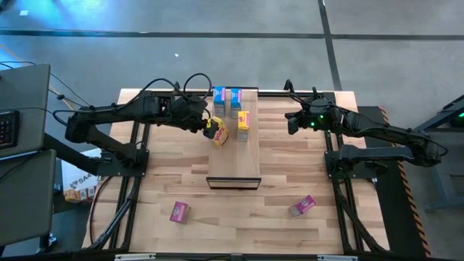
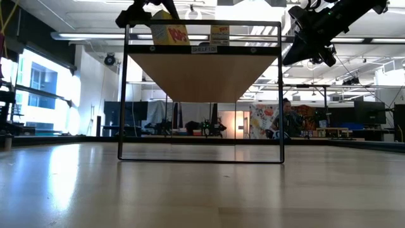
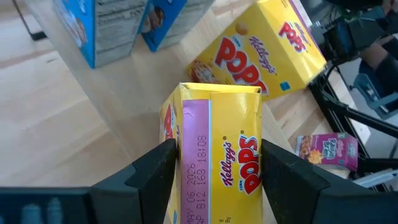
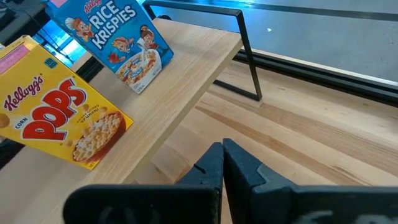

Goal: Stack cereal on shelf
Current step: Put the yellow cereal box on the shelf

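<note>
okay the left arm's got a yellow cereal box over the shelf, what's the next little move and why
Probably ease the held yellow box down onto the shelf beside the other yellow box, then open. The left gripper holds it tilted at the shelf's left edge, and the low view shows it not yet seated. The right gripper waits shut.

Printed cardboard, pale wood and dark metal

The yellow printed-cardboard cereal box [image 3: 214,155] between matt black plastic-looking fingers [image 3: 149,177] has a smooth, slightly glossy print; the blue cardboard cereal box [image 4: 118,37] looks alike; the long pale-wood shelf plank [image 4: 180,93] is smooth and matt on a thin black metal frame [image 4: 249,59]; the butcher-block wooden tabletop [image 1: 239,217] shows darker, streakier grain with a soft sheen.
</note>
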